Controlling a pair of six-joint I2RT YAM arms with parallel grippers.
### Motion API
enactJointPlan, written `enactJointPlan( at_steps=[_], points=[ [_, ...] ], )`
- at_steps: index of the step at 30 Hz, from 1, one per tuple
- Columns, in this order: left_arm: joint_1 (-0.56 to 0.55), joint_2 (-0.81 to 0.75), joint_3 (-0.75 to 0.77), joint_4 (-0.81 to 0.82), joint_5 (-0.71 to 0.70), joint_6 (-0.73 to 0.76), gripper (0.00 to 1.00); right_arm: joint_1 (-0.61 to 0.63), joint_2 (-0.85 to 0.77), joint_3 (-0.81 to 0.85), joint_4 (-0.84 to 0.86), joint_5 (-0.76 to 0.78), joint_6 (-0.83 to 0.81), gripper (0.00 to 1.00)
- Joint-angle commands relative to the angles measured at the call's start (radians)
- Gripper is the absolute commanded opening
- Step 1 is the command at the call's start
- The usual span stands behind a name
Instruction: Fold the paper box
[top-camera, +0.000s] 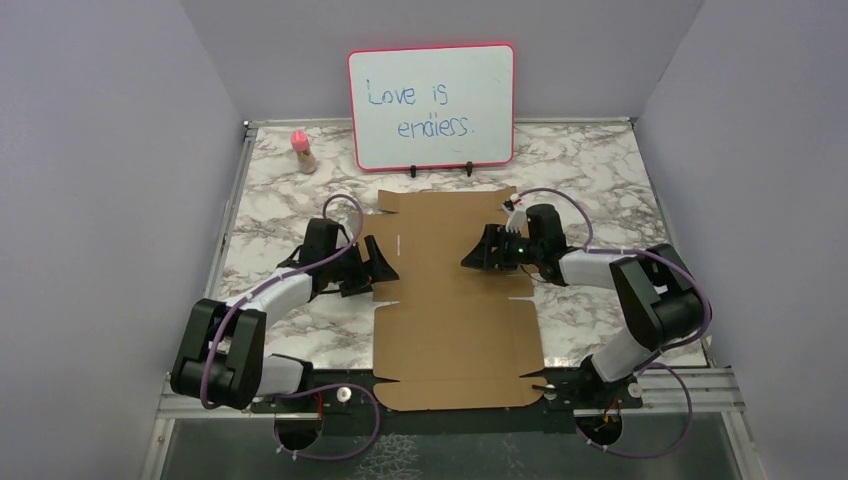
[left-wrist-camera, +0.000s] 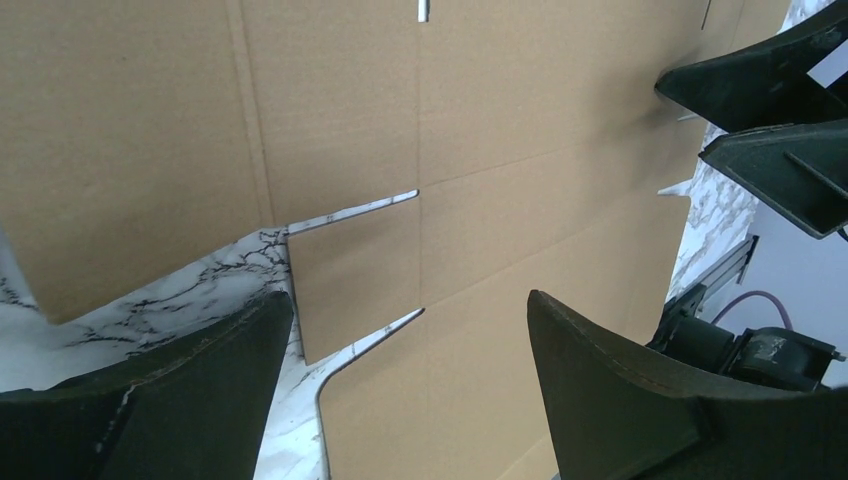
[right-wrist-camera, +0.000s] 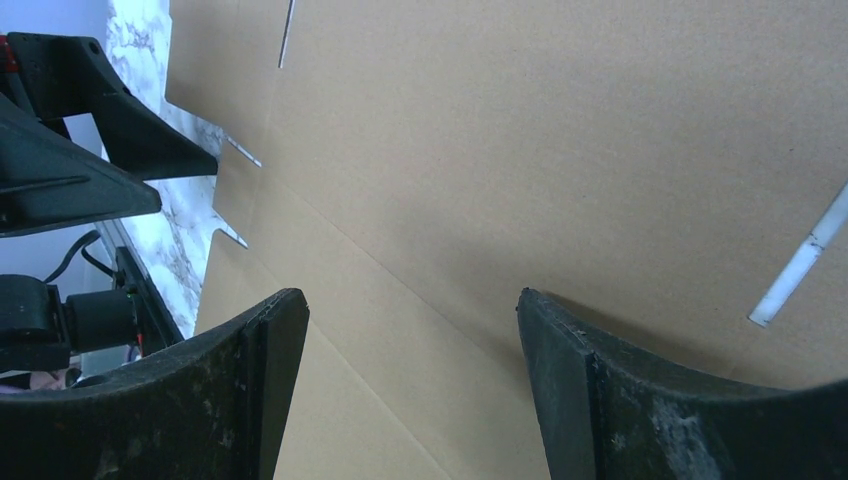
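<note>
The paper box (top-camera: 450, 300) is a flat brown die-cut cardboard sheet lying unfolded on the marble table, running from the whiteboard to the near edge. My left gripper (top-camera: 385, 268) is open and empty at the sheet's left edge, by a side flap and its slots (left-wrist-camera: 350, 270). My right gripper (top-camera: 475, 258) is open and empty over the sheet's upper right part (right-wrist-camera: 500, 150). In the left wrist view my left gripper (left-wrist-camera: 410, 310) spans the flap's edge. In the right wrist view my right gripper (right-wrist-camera: 412, 300) hovers just above a crease.
A red-framed whiteboard (top-camera: 432, 105) stands at the back on the table (top-camera: 600, 160). A small pink bottle (top-camera: 303, 150) stands at the back left. Purple walls close in both sides. A metal rail (top-camera: 680, 385) runs along the near edge.
</note>
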Motion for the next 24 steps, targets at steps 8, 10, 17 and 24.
enactJointPlan(
  at_steps=[8,10,17,24],
  points=[
    [-0.036,0.013,0.013,0.053,0.036,-0.027,0.78,0.021,0.083,-0.028,0.054,0.007,0.011,0.83],
    [-0.037,-0.002,0.017,0.052,0.040,-0.036,0.75,0.024,0.086,-0.028,0.054,0.013,0.013,0.83],
    [-0.042,-0.078,0.035,0.047,0.038,-0.074,0.73,0.032,0.092,-0.031,0.058,0.034,0.015,0.83],
    [-0.059,-0.096,0.047,0.045,0.034,-0.098,0.71,0.039,0.106,-0.035,0.066,0.046,0.019,0.83]
  ],
)
